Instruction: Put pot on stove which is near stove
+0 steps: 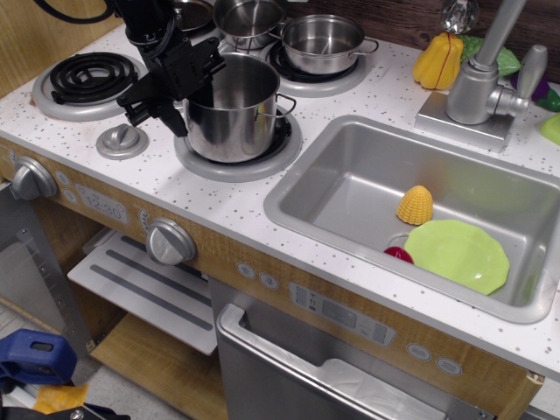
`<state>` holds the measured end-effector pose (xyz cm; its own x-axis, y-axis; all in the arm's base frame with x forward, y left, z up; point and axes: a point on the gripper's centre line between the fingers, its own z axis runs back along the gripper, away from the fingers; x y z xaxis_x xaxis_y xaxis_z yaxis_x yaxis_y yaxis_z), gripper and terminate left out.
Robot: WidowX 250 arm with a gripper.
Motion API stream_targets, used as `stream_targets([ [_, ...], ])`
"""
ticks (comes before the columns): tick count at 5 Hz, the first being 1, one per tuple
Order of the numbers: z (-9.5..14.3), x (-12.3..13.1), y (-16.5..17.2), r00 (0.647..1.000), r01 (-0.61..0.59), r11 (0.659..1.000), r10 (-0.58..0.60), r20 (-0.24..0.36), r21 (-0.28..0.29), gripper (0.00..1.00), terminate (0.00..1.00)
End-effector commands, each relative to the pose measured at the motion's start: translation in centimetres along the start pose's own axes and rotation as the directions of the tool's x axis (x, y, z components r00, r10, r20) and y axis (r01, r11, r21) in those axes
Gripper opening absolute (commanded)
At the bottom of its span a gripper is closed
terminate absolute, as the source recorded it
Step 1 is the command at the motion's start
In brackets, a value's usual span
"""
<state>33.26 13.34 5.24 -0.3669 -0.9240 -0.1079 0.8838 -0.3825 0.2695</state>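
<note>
The tall shiny steel pot (234,118) stands upright on the front-middle stove (229,166), a black coil burner with a wide silver rim. Its base covers most of the coil. My black gripper (185,83) is at the pot's upper left rim and looks open, with the pot let go. The rim there is partly hidden by the gripper body. The pot's right loop handle (286,105) shows clearly.
A bare coil burner (83,74) lies at the left. A shorter wide pot (322,42) and another pot (249,16) stand on the back burners. A silver knob (122,139) sits front left. The sink (350,184) holds yellow corn (415,205) and a green plate (456,255). The faucet (479,79) stands behind it.
</note>
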Motion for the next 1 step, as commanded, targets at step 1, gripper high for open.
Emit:
stream_targets([
  [1, 1.22, -0.70, 0.97, 0.999, 0.009, 0.999, -0.008, -0.034, 0.035, 1.00, 1.00],
])
